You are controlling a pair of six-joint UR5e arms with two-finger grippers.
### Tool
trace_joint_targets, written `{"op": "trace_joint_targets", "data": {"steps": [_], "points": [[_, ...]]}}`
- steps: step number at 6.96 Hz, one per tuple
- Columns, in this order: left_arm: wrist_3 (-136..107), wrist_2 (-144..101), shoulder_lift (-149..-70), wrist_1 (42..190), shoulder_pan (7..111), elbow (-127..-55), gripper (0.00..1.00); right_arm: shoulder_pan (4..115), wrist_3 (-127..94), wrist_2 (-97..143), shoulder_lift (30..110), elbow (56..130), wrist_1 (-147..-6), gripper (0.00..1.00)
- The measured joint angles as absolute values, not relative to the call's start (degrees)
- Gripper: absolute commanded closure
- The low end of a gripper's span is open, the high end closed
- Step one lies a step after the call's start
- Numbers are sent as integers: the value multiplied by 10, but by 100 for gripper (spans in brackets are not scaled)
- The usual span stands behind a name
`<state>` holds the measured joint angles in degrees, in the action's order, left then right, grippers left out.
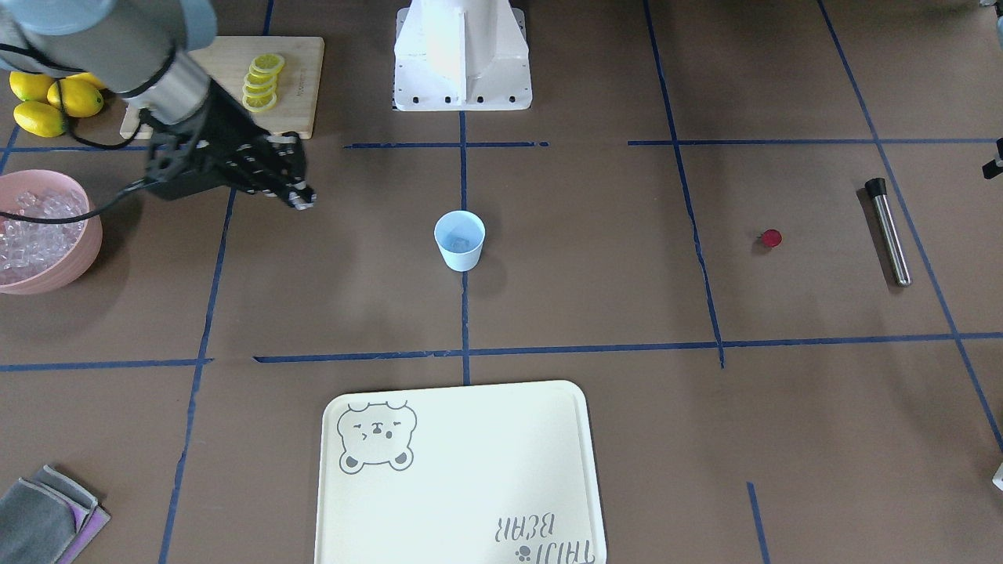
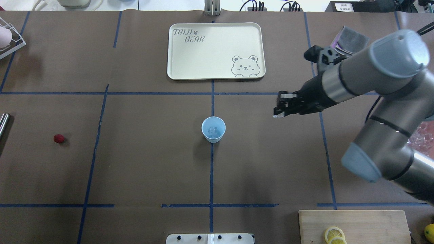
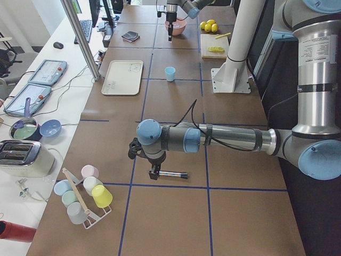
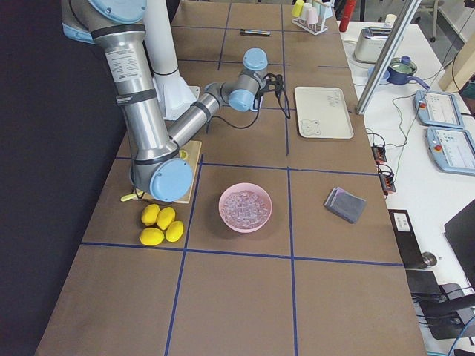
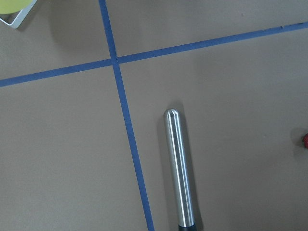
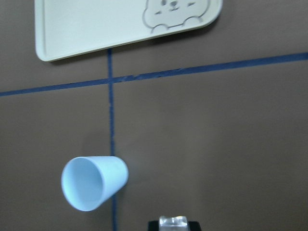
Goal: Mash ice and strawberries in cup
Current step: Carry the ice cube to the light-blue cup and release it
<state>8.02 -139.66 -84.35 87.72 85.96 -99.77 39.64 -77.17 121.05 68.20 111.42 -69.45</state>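
**Camera Placement: Six Views, One Table**

The overhead camera sits behind the robot and looks forward and down. The front-facing camera is opposite it and angled steeply down. Both views share the cup (image 2: 206, 127) and the tray (image 2: 210, 57). Two end cameras look along the table (image 3: 176, 106) from opposite ends, set well back. The left wrist camera is close above a metal rod (image 5: 179, 168). The right wrist camera, higher up, takes in the cup and a corner of the tray.
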Motion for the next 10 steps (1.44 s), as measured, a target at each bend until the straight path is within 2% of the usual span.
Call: {"op": "trace_joint_targets", "data": {"steps": [3,5,8,9,10], "points": [[81,-1397,-845,878,859,-996,0,284,-879,1059,547,1008,-692,99],[81,-1397,-845,878,859,-994,0,259,-886,1032,528,979,-692,99],[81,-1397,-844,880,859,-995,0,267,-883,1026,531,977,-693,99],[81,-1397,-843,881,859,-996,0,270,-883,1020,533,977,-694,85],[81,-1397,-843,881,859,-996,0,268,-883,1012,537,976,-695,1]]}}
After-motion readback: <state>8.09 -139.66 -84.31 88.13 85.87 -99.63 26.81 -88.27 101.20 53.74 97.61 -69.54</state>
